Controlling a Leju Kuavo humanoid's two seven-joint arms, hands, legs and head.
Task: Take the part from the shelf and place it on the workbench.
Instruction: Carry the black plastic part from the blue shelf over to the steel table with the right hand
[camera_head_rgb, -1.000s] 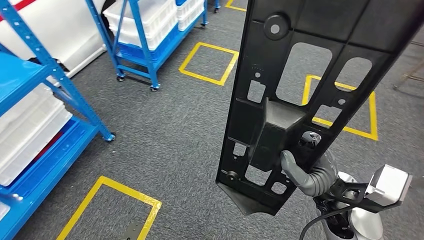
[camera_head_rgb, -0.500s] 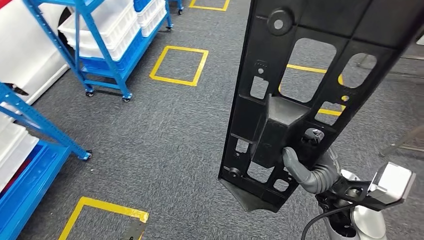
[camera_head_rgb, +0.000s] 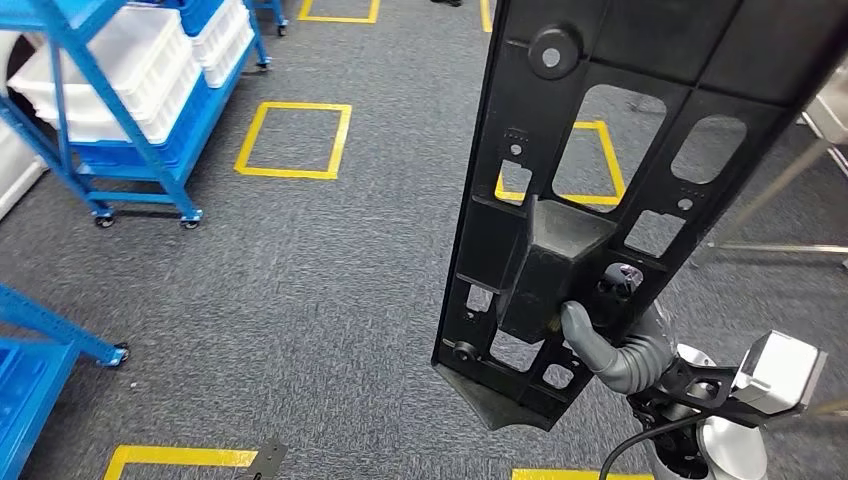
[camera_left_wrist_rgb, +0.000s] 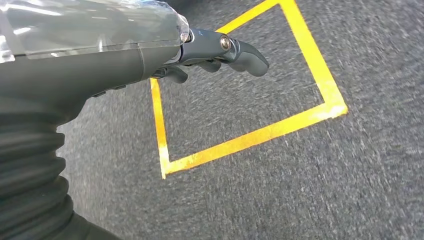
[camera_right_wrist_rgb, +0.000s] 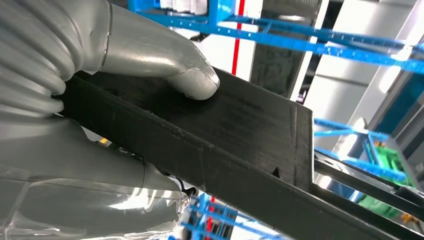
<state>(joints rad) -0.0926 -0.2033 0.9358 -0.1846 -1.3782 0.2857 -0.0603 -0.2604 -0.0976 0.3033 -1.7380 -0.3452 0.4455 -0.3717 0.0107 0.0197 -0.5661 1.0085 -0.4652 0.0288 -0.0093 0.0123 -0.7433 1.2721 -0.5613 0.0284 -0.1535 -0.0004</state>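
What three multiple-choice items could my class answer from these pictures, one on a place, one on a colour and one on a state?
1. Where is the black part?
A. on a shelf
B. lying on the carpet
C. held up in the right hand

2. What colour are the taped squares on the grey carpet?
A. yellow
B. red
C. white

3. How is the left hand?
A. holding a white crate
B. holding nothing above the floor
C. gripping the shelf frame

Answers:
1 C, since the head view shows the thumb pressed on the part's raised block.
2 A, since the tape outlines are plainly yellow.
3 B, since the left wrist view shows carpet and tape under its fingers, with nothing in them.
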